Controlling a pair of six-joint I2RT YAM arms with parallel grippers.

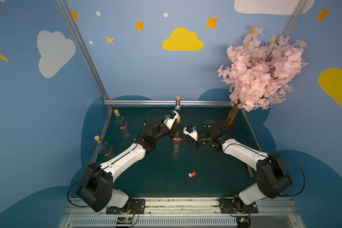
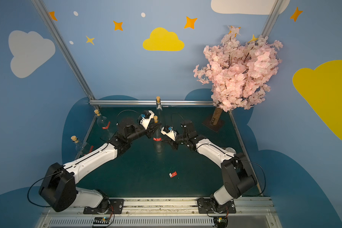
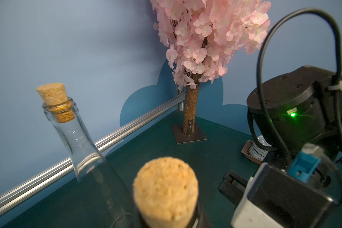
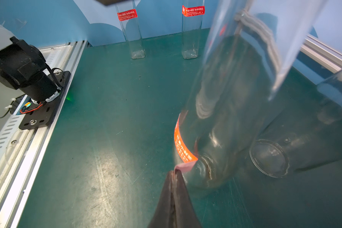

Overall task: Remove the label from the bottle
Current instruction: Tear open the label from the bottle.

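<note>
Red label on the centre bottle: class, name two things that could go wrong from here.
1. The right gripper pinches only a small lifted corner of the label; it may tear or slip free, leaving most stuck.
2. The left gripper holds the centre bottle by its neck alone; a sideways pull could tip it against the unlabelled bottle behind.

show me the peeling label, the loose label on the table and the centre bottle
peeling label (image 4: 183, 147), right wrist view, middle of its orange printed face
loose label (image 1: 193, 174), in a top view, its red part
centre bottle (image 1: 177, 147), in a top view, glass body below its label
</note>
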